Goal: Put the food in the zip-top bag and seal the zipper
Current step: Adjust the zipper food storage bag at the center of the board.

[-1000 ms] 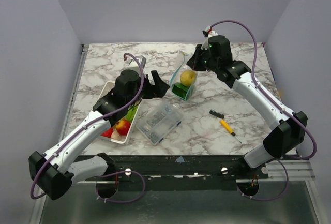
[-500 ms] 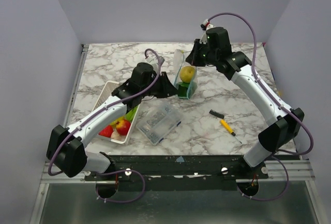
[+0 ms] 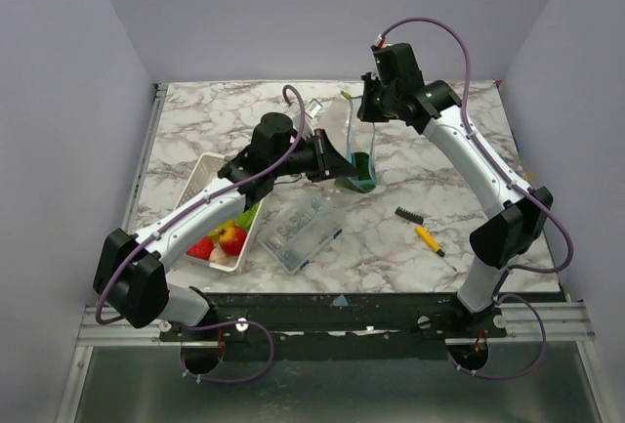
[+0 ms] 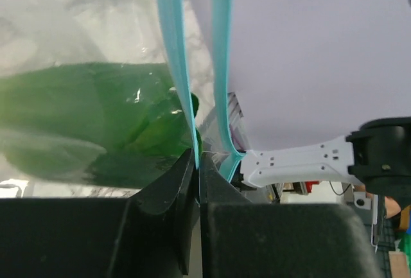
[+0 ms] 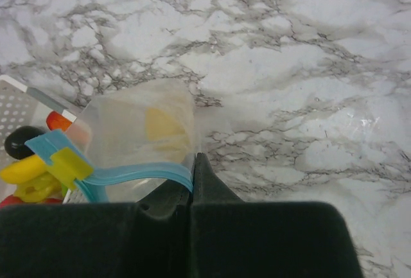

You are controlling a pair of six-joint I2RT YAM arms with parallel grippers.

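Marble, white veined with grey, covers the table (image 3: 439, 164), which is boxed in by plain pale lilac walls (image 3: 322, 13). At the left a white tray (image 3: 198, 177) holds food (image 3: 232, 238) in red, yellow and green. The left gripper (image 4: 198, 157) reaches rightward beyond a clear box (image 3: 301, 231), its jaws pressed together on the teal zipper (image 4: 172, 60) at the bag's lower end. The bag (image 3: 359, 161) is near the table's middle, stretched upright between the two grippers. A green piece (image 4: 96, 117) sits in its bottom and a yellow fruit (image 5: 164, 129) shows faintly through the plastic. The right gripper (image 5: 192, 162), farther back, is likewise clamped tight on the zipper's upper end. Further right a small black comb-like strip and a yellow-handled screwdriver lie on the marble. Since half a second ago the left gripper has moved right to the bag and the right gripper has stayed at about the same height. The bag is pulled taller and narrower, and the yellow fruit no longer shows from above.
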